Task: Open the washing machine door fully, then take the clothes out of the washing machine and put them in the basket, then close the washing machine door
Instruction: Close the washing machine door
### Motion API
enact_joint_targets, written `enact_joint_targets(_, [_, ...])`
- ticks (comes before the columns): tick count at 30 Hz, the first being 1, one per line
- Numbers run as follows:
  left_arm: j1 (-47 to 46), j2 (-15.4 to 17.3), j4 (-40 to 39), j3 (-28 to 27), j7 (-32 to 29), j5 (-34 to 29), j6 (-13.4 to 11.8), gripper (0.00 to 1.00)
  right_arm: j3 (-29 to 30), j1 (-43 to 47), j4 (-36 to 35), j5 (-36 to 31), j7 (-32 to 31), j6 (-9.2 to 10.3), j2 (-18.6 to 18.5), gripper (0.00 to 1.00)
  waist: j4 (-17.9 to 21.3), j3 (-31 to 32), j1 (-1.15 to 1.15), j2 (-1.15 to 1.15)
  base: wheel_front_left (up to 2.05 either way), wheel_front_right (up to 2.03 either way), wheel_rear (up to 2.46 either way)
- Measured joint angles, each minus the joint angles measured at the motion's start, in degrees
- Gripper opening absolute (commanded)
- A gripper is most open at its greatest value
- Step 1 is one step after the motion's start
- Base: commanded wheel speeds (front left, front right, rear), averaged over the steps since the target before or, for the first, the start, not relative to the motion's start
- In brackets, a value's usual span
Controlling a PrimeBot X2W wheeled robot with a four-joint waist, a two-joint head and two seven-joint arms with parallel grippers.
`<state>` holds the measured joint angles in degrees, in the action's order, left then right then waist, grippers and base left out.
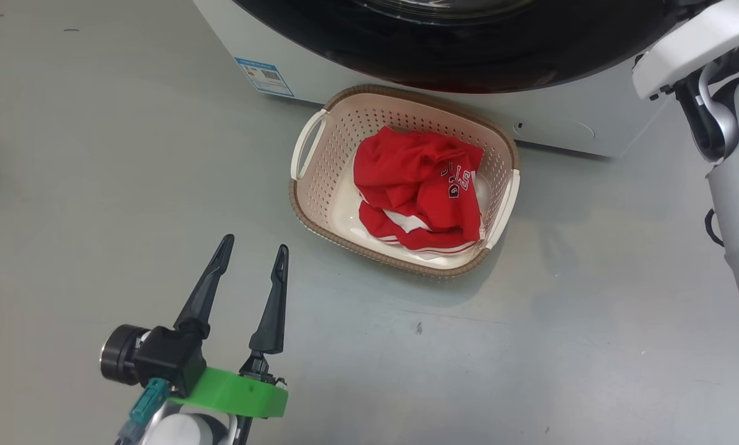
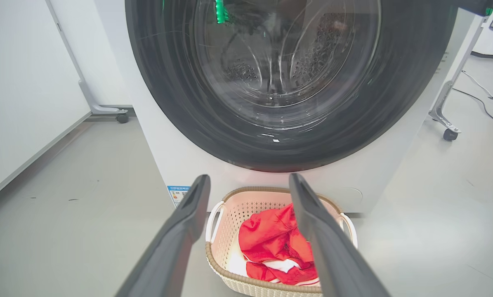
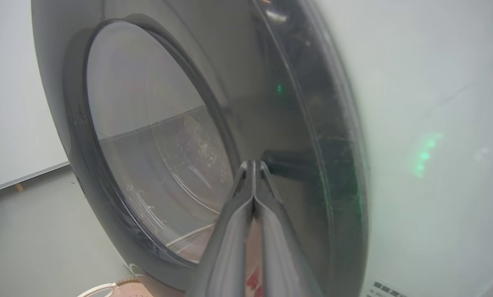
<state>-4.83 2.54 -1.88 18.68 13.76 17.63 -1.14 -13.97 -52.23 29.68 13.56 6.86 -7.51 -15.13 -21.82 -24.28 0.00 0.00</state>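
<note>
Head view: a small cream perforated plastic basket [image 1: 329, 173] with a brown rim stands on the grey floor [image 1: 97, 123], just before the big white washing machine [image 2: 176, 165], and the bright red clothes [image 1: 418, 179] lie inside it. Beside the basket the left gripper [image 1: 253, 243] hangs open and empty. The right gripper [image 3: 252, 165] is pressed closed at the round glossy black door [image 2: 155, 82], perhaps touching it; the view is blurred.

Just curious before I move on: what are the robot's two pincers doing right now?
Left pincer: open, holding nothing.
Right pincer: closed, holding nothing.
</note>
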Motion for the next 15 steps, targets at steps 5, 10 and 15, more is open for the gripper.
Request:
enact_joint_targets(5, [-0.5, 0.0, 0.6, 0.0, 0.0, 0.1, -0.1, 1.00, 1.1, -0.8, 1.5, 0.8, 0.8, -0.09, 1.1, 0.00, -0.3, -0.2, 0.00, 0.00, 0.00, 0.00, 0.00])
enact_joint_targets(10, [-1.1, -0.1, 1.3, -0.1, 0.4, 0.6, -0.1, 1.00, 0.9, -1.3, 3.0, 1.0, 2.0, -0.14, 1.6, 0.00, -0.3, -0.2, 0.00, 0.00, 0.00, 0.00, 0.00])
enact_joint_targets(15, [-1.2, -0.1, 2.0, -0.2, 0.5, 0.6, -0.4, 1.00, 0.4, -1.3, 4.5, 1.4, 3.2, 0.01, 2.2, 0.00, -0.1, 0.4, 0.00, 0.00, 0.00, 0.00, 0.00])
